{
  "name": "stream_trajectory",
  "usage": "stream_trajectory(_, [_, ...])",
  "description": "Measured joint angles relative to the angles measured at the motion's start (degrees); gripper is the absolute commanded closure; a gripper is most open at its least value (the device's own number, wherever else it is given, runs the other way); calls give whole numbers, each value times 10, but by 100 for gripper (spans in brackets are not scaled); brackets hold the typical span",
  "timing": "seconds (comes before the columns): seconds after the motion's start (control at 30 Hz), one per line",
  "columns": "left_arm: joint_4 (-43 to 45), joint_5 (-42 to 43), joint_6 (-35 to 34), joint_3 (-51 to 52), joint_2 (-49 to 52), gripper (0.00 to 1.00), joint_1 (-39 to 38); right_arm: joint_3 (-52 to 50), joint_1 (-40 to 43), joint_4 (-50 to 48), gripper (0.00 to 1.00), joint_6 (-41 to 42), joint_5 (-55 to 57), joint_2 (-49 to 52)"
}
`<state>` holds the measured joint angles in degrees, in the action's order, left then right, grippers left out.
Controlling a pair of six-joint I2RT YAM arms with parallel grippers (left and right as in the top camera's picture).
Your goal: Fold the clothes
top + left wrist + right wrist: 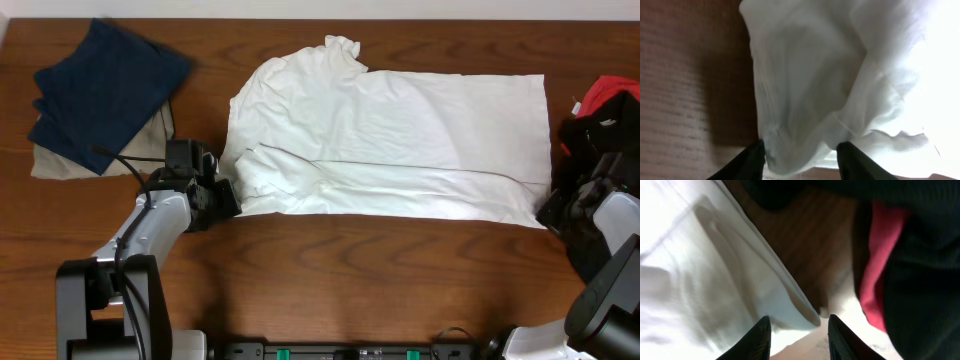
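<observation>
T-shirt (400,130) bunched between left fingers (855,162)

White, plain white right across the middle: the shirt (390,140), with only soft grey shadow in its creases. Under it the table (350,270) is a warm reddish-brown, streaked with darker wood grain. Up at ten o'clock, a navy blue garment (105,85) sits over a beige garment (60,160). Over at three o'clock, a flash of red cloth (612,95) shows against black cloth (590,135). At eight o'clock the left arm (150,225) is silver-grey and the left gripper (222,195) is black. Tiny green tabs (282,352) show at six o'clock.
</observation>
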<state>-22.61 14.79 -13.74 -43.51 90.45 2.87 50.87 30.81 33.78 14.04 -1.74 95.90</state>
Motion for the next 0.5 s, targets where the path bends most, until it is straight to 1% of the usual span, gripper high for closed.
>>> stream_trajectory(0.07, [7, 0, 0, 0, 0, 48, 0, 0, 0, -5, 66, 1, -4, 0])
stream_trajectory(0.2, [24, 0, 0, 0, 0, 47, 0, 0, 0, -3, 73, 4, -11, 0])
stream_trajectory(0.33, [27, 0, 0, 0, 0, 48, 0, -2, 0, -3, 74, 6, -13, 0])
stream_trajectory(0.5, [28, 0, 0, 0, 0, 48, 0, -25, 0, -32, 73, 6, -13, -3])
